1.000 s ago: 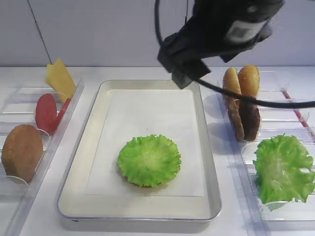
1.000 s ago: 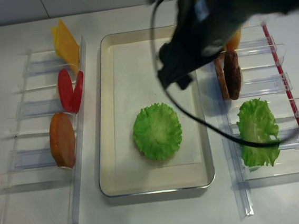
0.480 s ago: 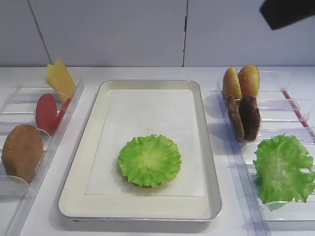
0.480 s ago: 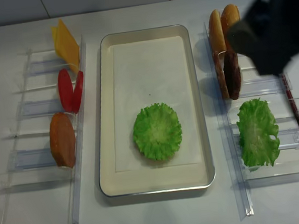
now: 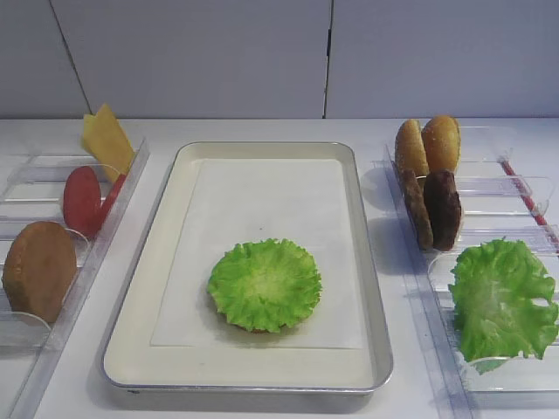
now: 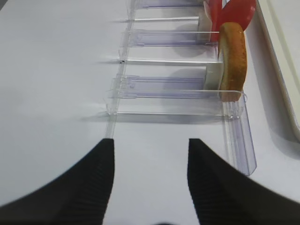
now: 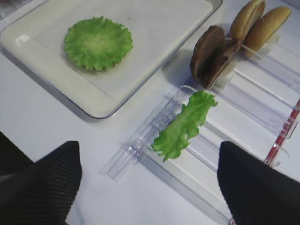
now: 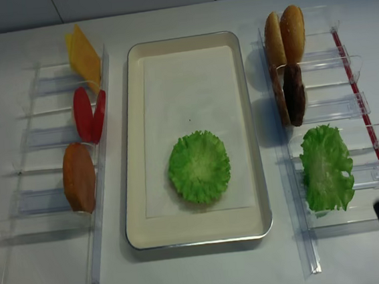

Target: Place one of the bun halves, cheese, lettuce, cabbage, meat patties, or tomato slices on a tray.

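The lettuce (image 5: 265,285) is lying flat on the tray (image 5: 140,288), toward its near end; thin, floppy and light, it is best pinched at its frilly rim. Both pincers are standing released, grasping nothing.

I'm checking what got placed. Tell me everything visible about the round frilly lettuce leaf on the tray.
The round bright green lettuce leaf with a ruffled edge lies flat on the white paper liner, in the near half of the rectangular silver metal tray. Its centre is paler, with faint veins. A brownish edge peeks from beneath its near side. No gripper touches it.
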Robot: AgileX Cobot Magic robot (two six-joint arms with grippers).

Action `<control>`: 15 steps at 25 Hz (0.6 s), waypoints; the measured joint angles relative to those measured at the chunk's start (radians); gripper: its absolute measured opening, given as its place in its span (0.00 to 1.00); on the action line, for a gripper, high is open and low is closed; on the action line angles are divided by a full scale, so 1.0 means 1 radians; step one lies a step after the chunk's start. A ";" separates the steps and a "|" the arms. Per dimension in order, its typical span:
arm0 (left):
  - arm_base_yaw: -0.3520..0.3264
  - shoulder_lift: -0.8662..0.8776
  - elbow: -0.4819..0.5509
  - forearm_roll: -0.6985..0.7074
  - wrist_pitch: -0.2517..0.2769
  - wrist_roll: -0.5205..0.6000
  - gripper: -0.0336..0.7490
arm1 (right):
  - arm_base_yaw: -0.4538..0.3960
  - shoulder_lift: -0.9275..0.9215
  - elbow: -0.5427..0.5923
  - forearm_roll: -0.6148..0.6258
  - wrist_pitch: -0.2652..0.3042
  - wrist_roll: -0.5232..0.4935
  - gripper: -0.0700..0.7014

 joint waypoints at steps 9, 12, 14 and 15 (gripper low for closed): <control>0.000 0.000 0.000 0.000 0.000 0.000 0.52 | 0.000 -0.272 0.252 0.047 -0.026 0.017 0.86; 0.000 0.000 0.000 0.000 0.000 0.000 0.52 | 0.000 -0.354 0.263 0.049 -0.019 -0.001 0.86; 0.000 0.000 0.000 0.000 0.000 0.000 0.52 | 0.000 -0.412 0.271 0.049 -0.017 -0.014 0.86; 0.000 0.000 0.000 0.000 0.000 0.000 0.52 | 0.000 -0.444 0.273 0.049 -0.015 -0.019 0.86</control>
